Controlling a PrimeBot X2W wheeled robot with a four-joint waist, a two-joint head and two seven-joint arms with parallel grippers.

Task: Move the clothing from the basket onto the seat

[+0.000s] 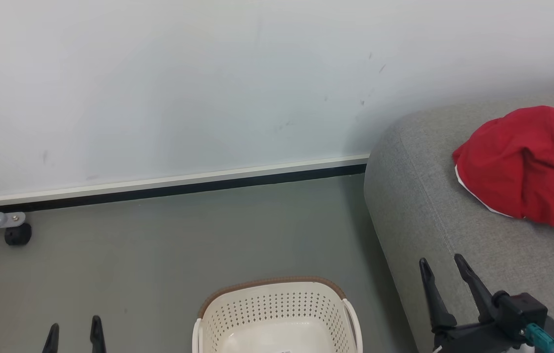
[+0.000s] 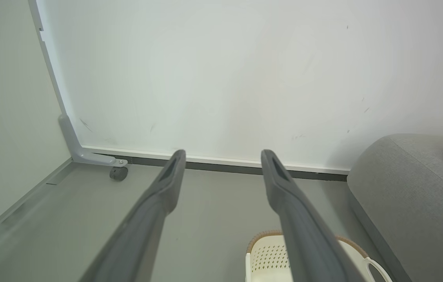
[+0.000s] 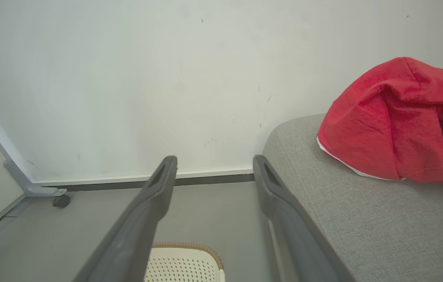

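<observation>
The clothing [image 1: 527, 166] lies in a crumpled heap on top of the seat [image 1: 419, 196], back from the seat's rounded corner and toward its wall-side edge. It is bright red soft fabric, bunched into a rounded mound with deep folds. A thin white edging runs along its lower hem where it meets the grey weave, and a dark slit shows among the folds on its right. The head view cuts it off at the right, so I cannot tell its whole shape.

The basket [image 1: 267, 306] stands on the grey floor [image 1: 159, 255] just beside the seat's side. It is cream-white perforated plastic with a brown woven-look rim, and the part of its inside that I can see is pale plastic.

My left pincer [image 1: 74, 323] hangs over the floor to the left of the basket, fingers apart with nothing between them. My right pincer [image 1: 440, 260] hangs over the seat's near edge, well short of the clothing, fingers likewise spread and holding nothing.
</observation>
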